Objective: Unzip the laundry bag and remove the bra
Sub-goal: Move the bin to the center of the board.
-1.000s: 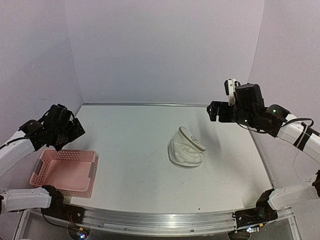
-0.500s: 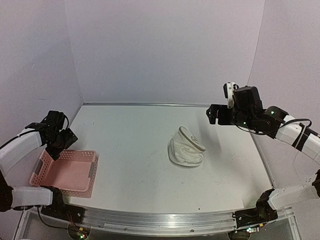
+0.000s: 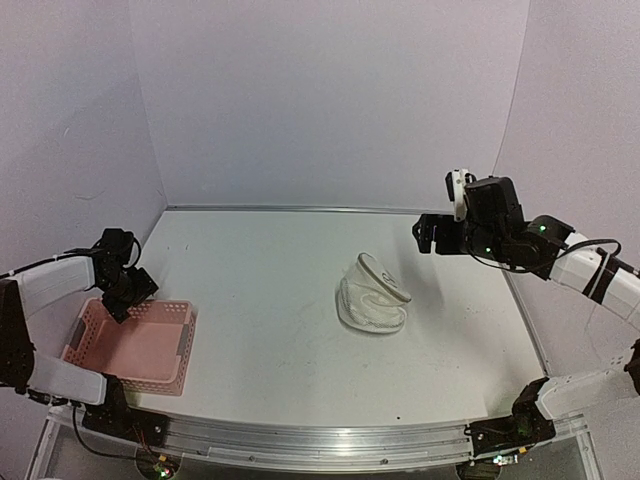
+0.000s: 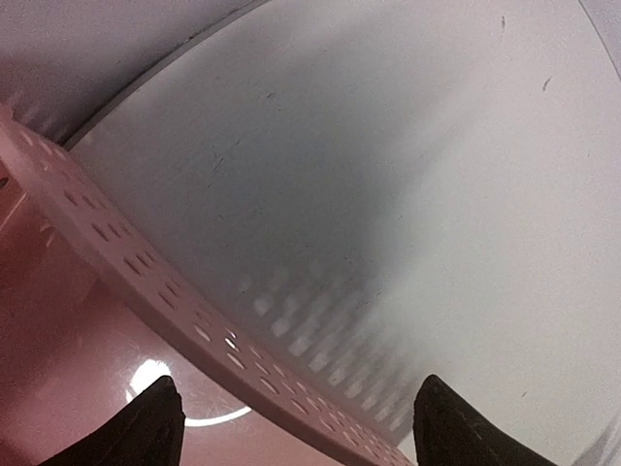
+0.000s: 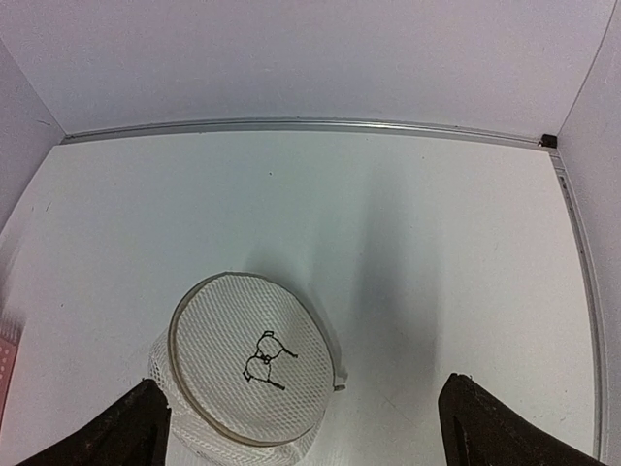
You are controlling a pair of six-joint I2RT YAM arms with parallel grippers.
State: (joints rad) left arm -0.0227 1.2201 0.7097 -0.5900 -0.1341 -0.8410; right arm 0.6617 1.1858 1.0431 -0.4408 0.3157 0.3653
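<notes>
Two containers sat on the white table [image 3: 270, 330]: laundry bag [image 3: 372, 295] right of centre, pink basket [image 3: 130, 378] at the near-left corner, well apart.

Laundry bag [image 5: 254, 374]: white mesh, drum shape partly slumped, round hoop face tilted up with a small black bra-outline drawing on it. Mesh body was crumpled beneath the hoop. Looked closed; couldn't tell the contents through the mesh, and no bra could be made out.

Basket [image 4: 97, 233]: rigid pink plastic, rectangular, walls with rows of slots, glossy floor catching a ring-shaped light reflection.

Left gripper [image 3: 125, 290] hung over the basket's far rim, fingers [image 4: 155, 427] spread apart, the rim between them.

Right gripper [image 3: 430, 232] hovered high, beyond and to the right of the bag, not touching it; fingers [image 5: 141, 427] wide apart, nothing held, the bag showing between them on the table below.
</notes>
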